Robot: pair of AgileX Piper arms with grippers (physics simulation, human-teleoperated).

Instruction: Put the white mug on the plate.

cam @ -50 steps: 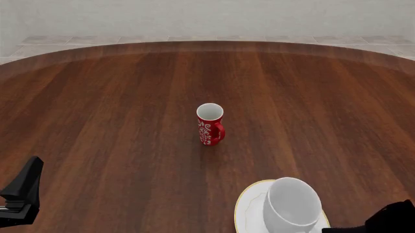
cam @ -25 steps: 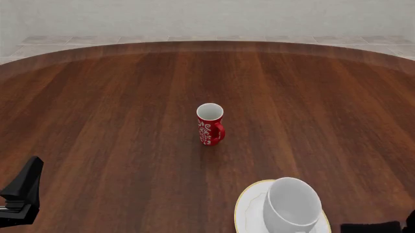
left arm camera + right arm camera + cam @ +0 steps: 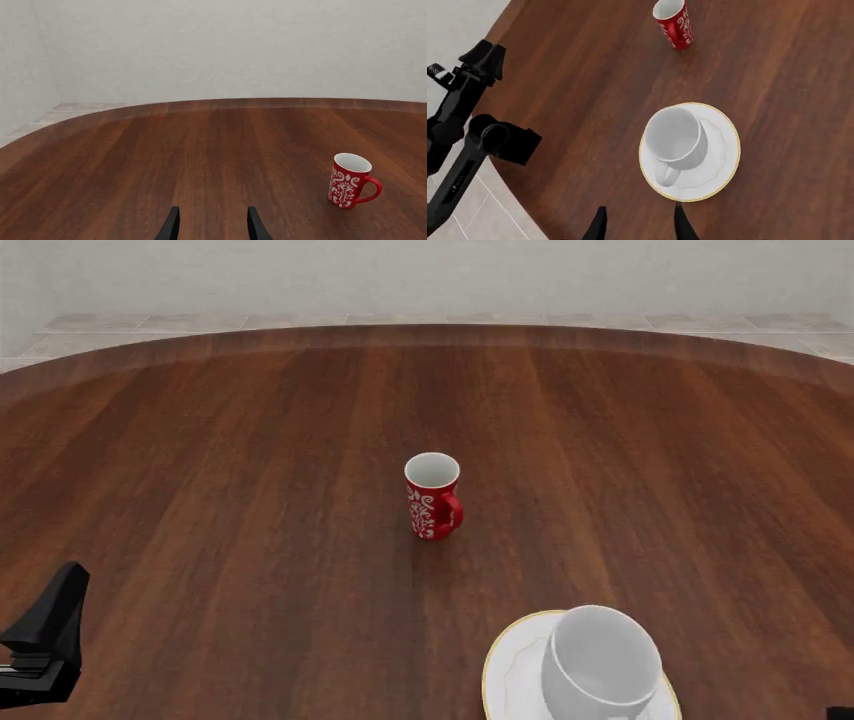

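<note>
The white mug (image 3: 601, 660) stands upright on the gold-rimmed plate (image 3: 510, 672) near the table's front edge, right of centre. In the right wrist view the white mug (image 3: 675, 137) sits on the plate (image 3: 726, 150) with its handle towards the camera. My right gripper (image 3: 639, 225) is open, raised and drawn back from the mug, with nothing between its fingers. In the front view only a sliver of that arm shows at the bottom right corner. My left gripper (image 3: 212, 227) is open and holds nothing, low at the front left (image 3: 51, 625).
A smaller red mug (image 3: 433, 496) with white patterns stands upright mid-table, also visible as the red mug (image 3: 350, 181) and red mug (image 3: 674, 22). The left arm (image 3: 467, 125) stands past the table's edge in the right wrist view.
My right arm has pulled back out of the front view at the bottom right. The white mug stays on the plate. The left arm has not moved.
</note>
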